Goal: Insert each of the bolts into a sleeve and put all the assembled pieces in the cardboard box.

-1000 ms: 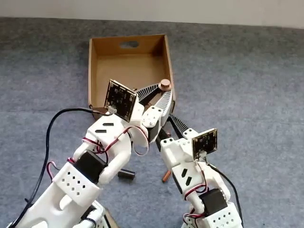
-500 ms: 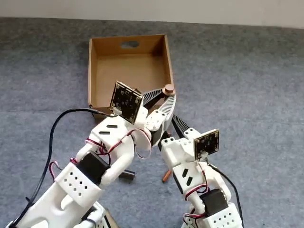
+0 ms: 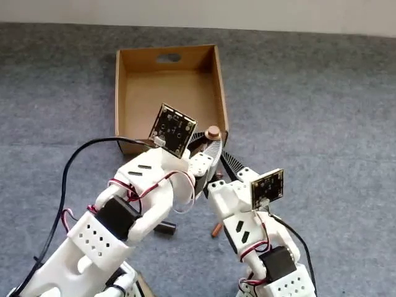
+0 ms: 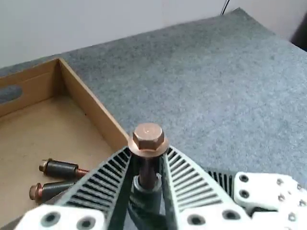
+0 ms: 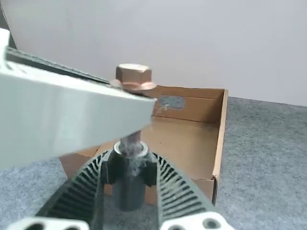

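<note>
Copper-toned metal on the bolt (image 4: 147, 137), a soft satin sheen across its hex head, no mirror shine. Under it, the sleeve (image 5: 128, 184) reads dull black, matt and smooth-walled; rubber or plastic, can't tell. The left gripper (image 4: 148, 155) shows grey ribbed plastic fingers (image 4: 103, 179), matt all over, and the right gripper (image 5: 128, 160) has that same ribbed grey plastic. The arm shells (image 3: 93, 247) are white plastic, smooth, faintly glossy. The cardboard box (image 3: 121, 93) is plain brown board, matt, with raw cut edges. Inside it, the assembled pieces (image 4: 60, 168) have coppery metal ends and dull black bodies. The table (image 3: 322, 93) wears grey felt-like cloth, rough and fuzzy right out to its edges.
</note>
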You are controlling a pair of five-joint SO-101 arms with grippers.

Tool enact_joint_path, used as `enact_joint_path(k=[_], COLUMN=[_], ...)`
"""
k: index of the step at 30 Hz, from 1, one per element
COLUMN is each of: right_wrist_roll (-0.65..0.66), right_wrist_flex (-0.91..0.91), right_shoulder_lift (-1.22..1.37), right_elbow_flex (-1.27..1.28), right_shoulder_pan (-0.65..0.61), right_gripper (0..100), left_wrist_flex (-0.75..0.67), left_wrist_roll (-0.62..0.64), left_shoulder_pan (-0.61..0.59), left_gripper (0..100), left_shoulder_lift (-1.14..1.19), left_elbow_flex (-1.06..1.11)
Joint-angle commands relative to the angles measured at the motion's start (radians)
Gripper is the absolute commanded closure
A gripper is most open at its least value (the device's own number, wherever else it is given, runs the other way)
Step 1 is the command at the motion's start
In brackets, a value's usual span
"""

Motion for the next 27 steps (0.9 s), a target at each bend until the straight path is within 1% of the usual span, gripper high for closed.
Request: enact_joint_path(k=[1, 3, 5, 8, 12, 17, 19, 21, 23, 26, 27], right_wrist_roll=[-0.005, -0.005, -0.005, -0.005, -0.005, -0.005, -0.005, -0.005, -0.005, -0.005, -0.005], right_wrist_flex=[-0.024, -0.024, -0.024, -0.024, -0.024, -0.024, -0.024, -0.024, -0.024, -0.024, -0.024], right_shoulder_lift=[-0.013, -0.013, -0.013, -0.013, -0.013, -0.013, -0.013, -0.013, -0.013, -0.013, -0.013], right_elbow_flex=[-0.016, -0.015, -0.015, -0.015, -0.015, -0.015, -0.015, -0.015, -0.015, -0.015, -0.015], right_shoulder_pan=[0.001, 0.001, 0.001, 0.001, 0.001, 0.001, 0.001, 0.001, 0.001, 0.001, 0.001], right_gripper=[99.0, 99.0, 99.0, 99.0, 99.0, 99.0, 99.0, 99.0, 99.0, 99.0, 99.0], left_wrist_flex=[0.006, 0.009, 0.031, 0.094, 0.150, 0.330, 0.396, 0.439, 0.456, 0.457, 0.456], left_wrist_roll=[0.006, 0.006, 0.006, 0.006, 0.006, 0.005, 0.005, 0.005, 0.005, 0.005, 0.005], left_shoulder_pan=[-0.013, -0.039, -0.054, -0.059, -0.059, -0.061, -0.079, -0.133, -0.220, -0.403, -0.476], left_gripper=[99, 95, 89, 80, 79, 79, 79, 79, 79, 80, 82], left_shoulder_lift=[-0.019, -0.019, -0.019, -0.019, -0.021, -0.021, -0.021, -0.021, -0.021, -0.021, -0.021], left_elbow_flex=[-0.058, -0.058, -0.059, -0.059, -0.077, -0.193, -0.242, -0.286, -0.314, -0.321, -0.320])
